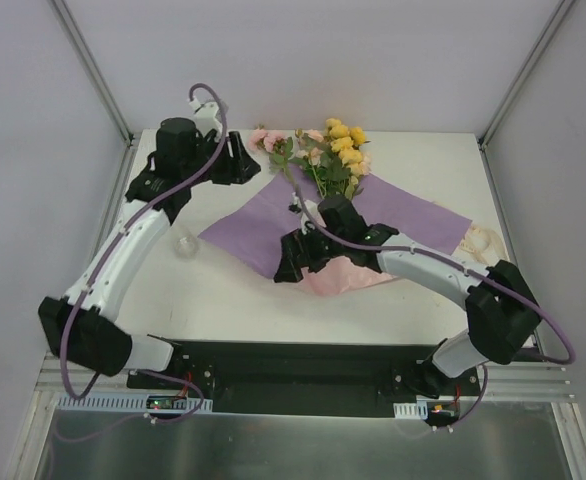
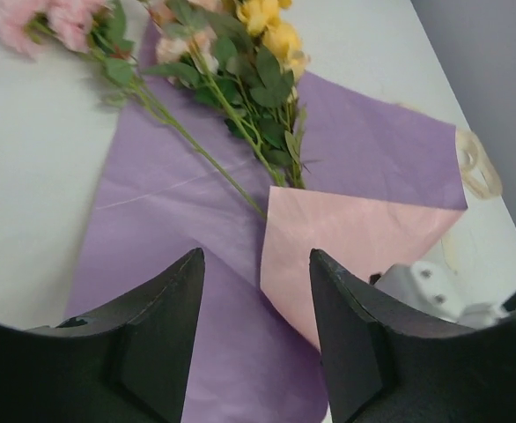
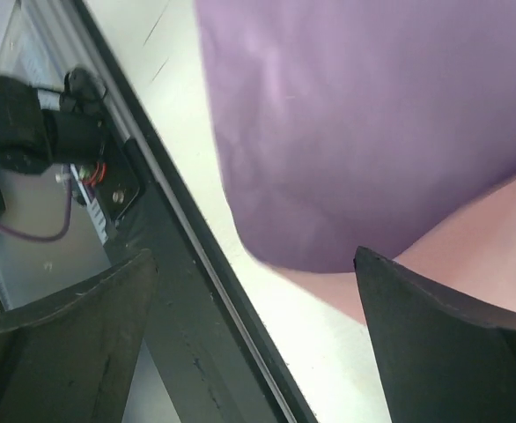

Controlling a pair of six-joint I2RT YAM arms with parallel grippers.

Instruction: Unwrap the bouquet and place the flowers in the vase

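Judging from the table (image 1: 223, 300) and what lies on it, the unwrapping looks nearly finished while the arranging has not begun. The paper (image 1: 248, 225) lies opened out almost flat, purple side up, with only its near corner folded over to show a pink flap (image 2: 346, 251). The flowers (image 1: 328, 160) lie loose on the far part of that sheet, stems running toward the flap and the pink, yellow and cream heads reaching past the paper's far edge; none is lifted. The left gripper (image 2: 256, 264) hangs at the far left of the table near the pink heads, its fingers apart with nothing between them. The right gripper (image 3: 254, 256) hovers low over the paper's near edge, spread wide and likewise empty. The ribbon (image 1: 483, 242) rests off the right of the paper, so the binding seems dealt with. The vase (image 1: 185, 245) sits beside the left arm, just off the sheet's left corner, with no stem in it. What remains, as I read it, is gathering the stems, carrying them across and feeding them into that narrow neck.
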